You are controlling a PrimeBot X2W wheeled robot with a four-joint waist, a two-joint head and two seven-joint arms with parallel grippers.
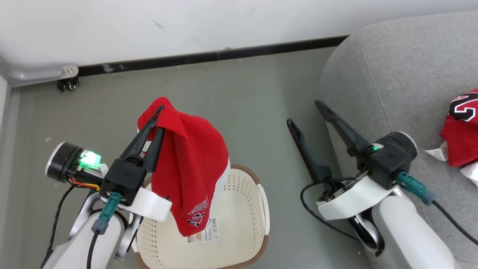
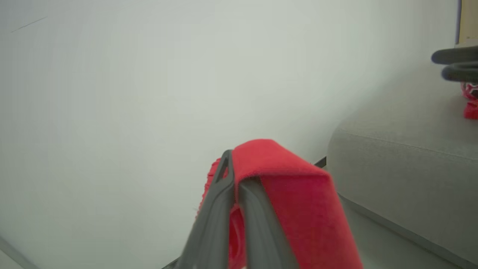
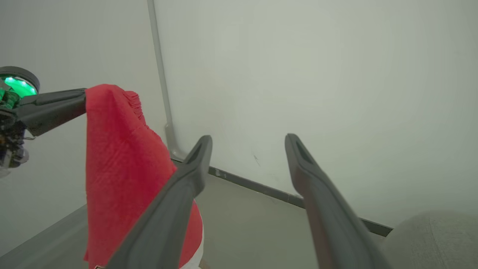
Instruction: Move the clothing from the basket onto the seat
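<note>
Jersey on the sofa at three o'clock; my left gripper pinches the shorts above the basket, right gripper spread empty

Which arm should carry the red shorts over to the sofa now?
Right. The left pincer is shut on the red shorts, hanging above the basket; the right pincer stands open and empty beside the sofa.

Red shorts hanging above cream perforated basket, red numbered jersey lying on grey sofa
</note>
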